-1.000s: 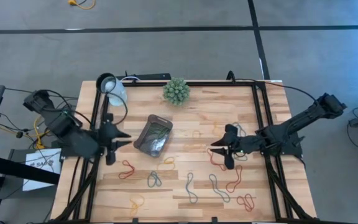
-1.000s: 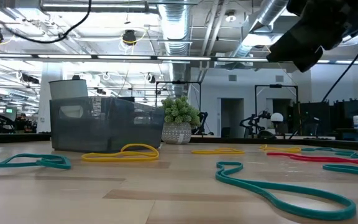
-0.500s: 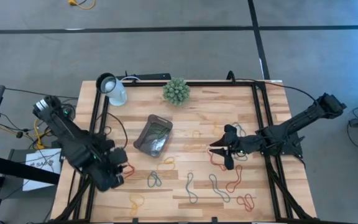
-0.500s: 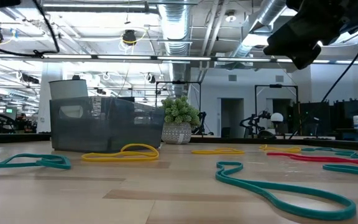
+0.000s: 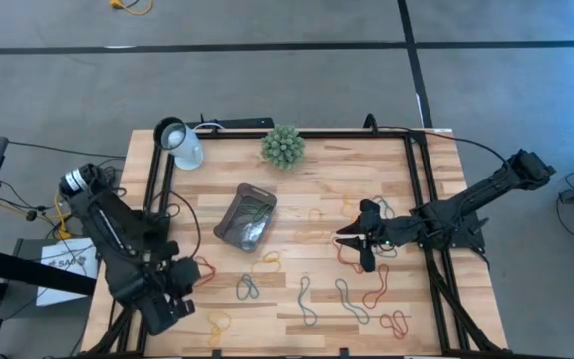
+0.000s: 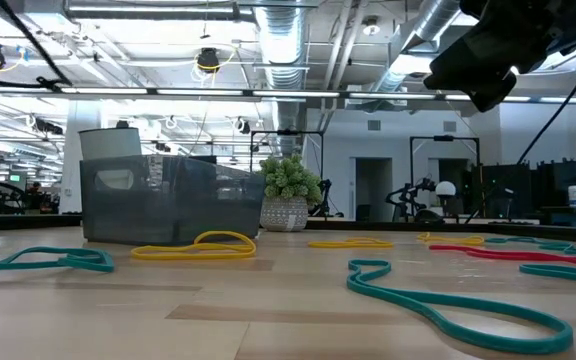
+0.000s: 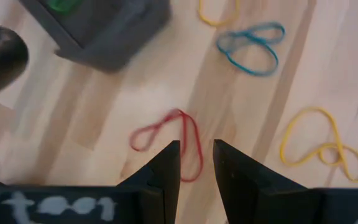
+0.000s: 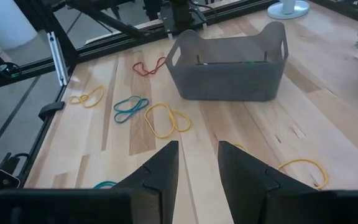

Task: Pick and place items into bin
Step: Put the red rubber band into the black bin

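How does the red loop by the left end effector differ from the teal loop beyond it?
The red rubber loop lies just ahead of the left end effector; the teal rubber loop lies farther off. Red is one narrow folded loop; teal is pinched into two lobes. Both lie flat on the wooden table, outside the dark translucent bin.

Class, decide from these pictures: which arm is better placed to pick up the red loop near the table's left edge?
The left. Its pincer hangs right above the red loop, fingers slightly apart, while the right pincer sits across the table beyond the bin.
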